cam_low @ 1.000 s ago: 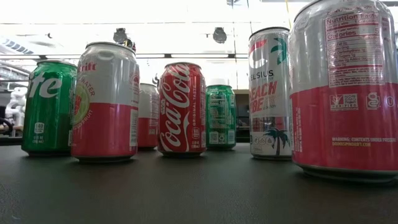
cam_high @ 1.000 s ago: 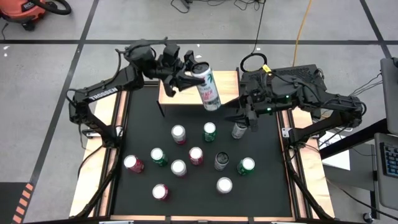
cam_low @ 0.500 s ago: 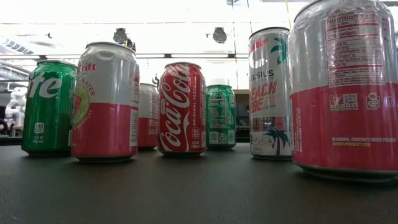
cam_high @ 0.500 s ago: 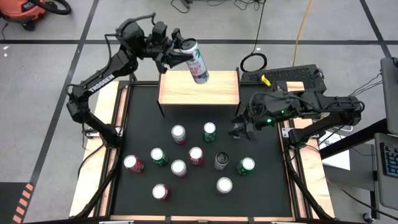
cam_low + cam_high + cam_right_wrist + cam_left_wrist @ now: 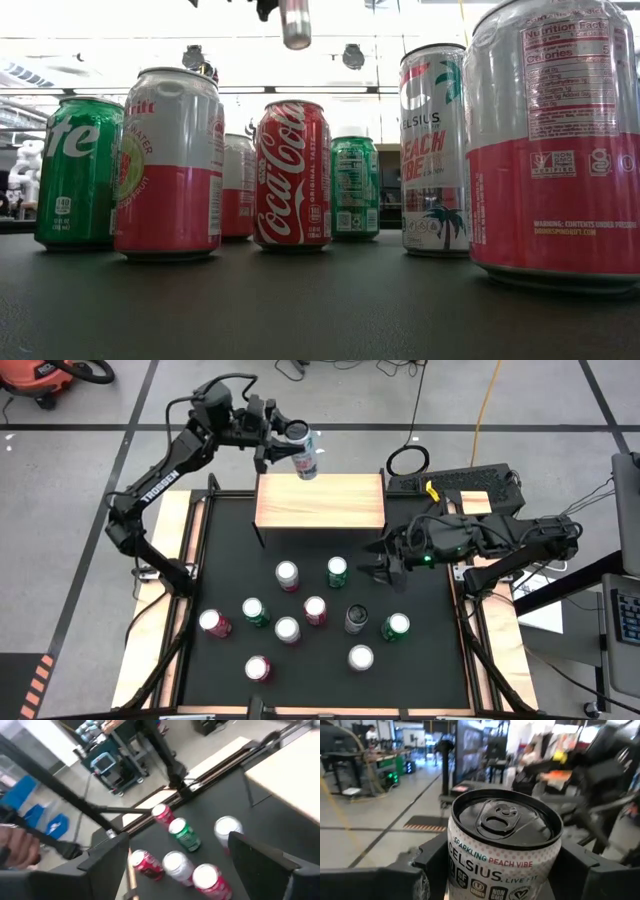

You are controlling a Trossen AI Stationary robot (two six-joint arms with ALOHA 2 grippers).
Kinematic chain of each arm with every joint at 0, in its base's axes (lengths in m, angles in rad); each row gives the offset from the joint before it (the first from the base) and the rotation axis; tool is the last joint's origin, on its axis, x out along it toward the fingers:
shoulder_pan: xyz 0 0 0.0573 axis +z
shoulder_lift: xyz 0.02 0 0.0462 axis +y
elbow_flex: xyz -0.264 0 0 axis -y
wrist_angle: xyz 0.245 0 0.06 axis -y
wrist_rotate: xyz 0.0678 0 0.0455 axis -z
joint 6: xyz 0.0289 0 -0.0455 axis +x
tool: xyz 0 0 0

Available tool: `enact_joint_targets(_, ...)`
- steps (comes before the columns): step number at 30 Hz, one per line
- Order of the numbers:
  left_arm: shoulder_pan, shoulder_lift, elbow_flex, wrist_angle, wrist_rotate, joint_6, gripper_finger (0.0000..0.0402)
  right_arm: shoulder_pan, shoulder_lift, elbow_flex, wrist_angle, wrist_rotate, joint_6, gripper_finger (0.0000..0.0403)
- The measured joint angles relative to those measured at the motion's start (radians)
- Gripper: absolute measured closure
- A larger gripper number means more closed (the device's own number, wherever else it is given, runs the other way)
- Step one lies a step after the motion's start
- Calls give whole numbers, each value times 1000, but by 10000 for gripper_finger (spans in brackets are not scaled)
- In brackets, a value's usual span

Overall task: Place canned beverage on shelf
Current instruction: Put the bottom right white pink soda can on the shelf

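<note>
Gripping the Celsius can (image 5: 300, 451) above the shelf (image 5: 320, 501), the left gripper (image 5: 277, 448) readies placement; the right gripper (image 5: 378, 567) hangs spread, empty.

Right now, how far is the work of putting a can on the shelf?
Done: the left gripper has lifted a white Celsius can. In hand: it holds that can above the far edge of the small light-wood shelf, which is bare. Left: lowering and releasing it. The right gripper waits open over the black mat.
</note>
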Motion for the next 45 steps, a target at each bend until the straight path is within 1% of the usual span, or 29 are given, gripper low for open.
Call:
enact_joint_targets(3, 7, 3, 0, -55, -32, 51, 148, -3, 0, 0, -2, 52, -14, 83)
enact_joint_targets(5, 11, 3, 0, -77, -57, 50, 148, -10, -1, 0, -2, 78, -26, 83)
enact_joint_targets(10, 7, 3, 0, -89, -167, 43, 148, -38, -2, 0, -2, 78, -37, 83)
enact_joint_targets(13, -6, 3, 0, -89, -233, -11, 148, -52, -2, 0, -2, 77, -41, 83)
enact_joint_targets(15, -14, 3, 0, -89, -242, -51, 148, -62, -2, 0, -2, 76, -36, 83)
enact_joint_targets(17, -18, 3, 0, -89, -241, -51, 148, -70, -2, 0, -2, 76, -24, 83)
enact_joint_targets(21, -22, 3, -3, -84, -267, -6, 148, -77, -2, 0, -2, 75, 10, 83)
enact_joint_targets(25, -10, 4, -38, -84, -271, 97, 148, -77, -2, 0, -2, 71, 38, 83)
enact_joint_targets(29, 27, 23, -60, -78, -203, 174, 148, -77, -2, 0, -2, 47, 45, 83)
enact_joint_targets(33, 71, 71, -60, -61, -87, 195, 148, -77, -2, 0, -2, 47, 46, 83)
enact_joint_targets(38, 119, 159, -60, -7, 28, 201, 148, -77, -2, 0, -3, 47, 40, 83)
enact_joint_targets(41, 143, 207, -60, -11, 65, 199, 148, -77, -2, 0, -11, 47, 39, 83)
enact_joint_targets(45, 153, 239, -60, -22, 94, 178, 148, -77, -2, 0, -20, 47, 35, 83)
